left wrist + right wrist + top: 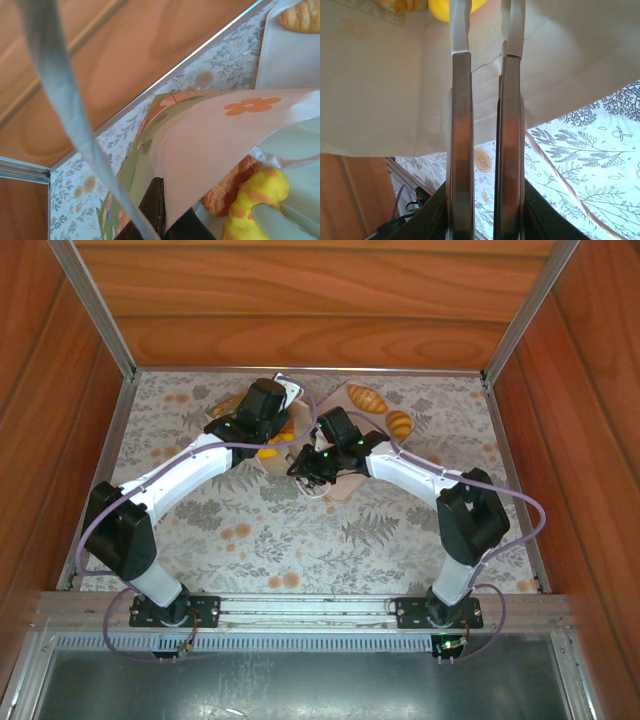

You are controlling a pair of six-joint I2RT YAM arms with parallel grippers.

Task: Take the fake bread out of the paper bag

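- The tabletop (300,550) has wood walls (320,300) on three sides. Its near half is wide open room.
- Both arms reach to the far middle and come close together there, near the back wall.
- The bag (225,135) is under the left arm, near the back edge, just beside the pink tray (295,60).
- Inside the bag's open mouth sit an orange bread (232,192) and a yellow bread (257,192), touching.
- On the tray lie a long bread (367,397) and a round bread (399,422), a little apart.
- The left hand (167,220) is pressed together, pinching the bag's paper wall. A white cord handle (65,110) hangs across in front of its camera.
- The right hand (487,20) has its fingers almost together, with a thin gap. It is right up against the bag's white paper. I cannot tell if it pinches the paper.
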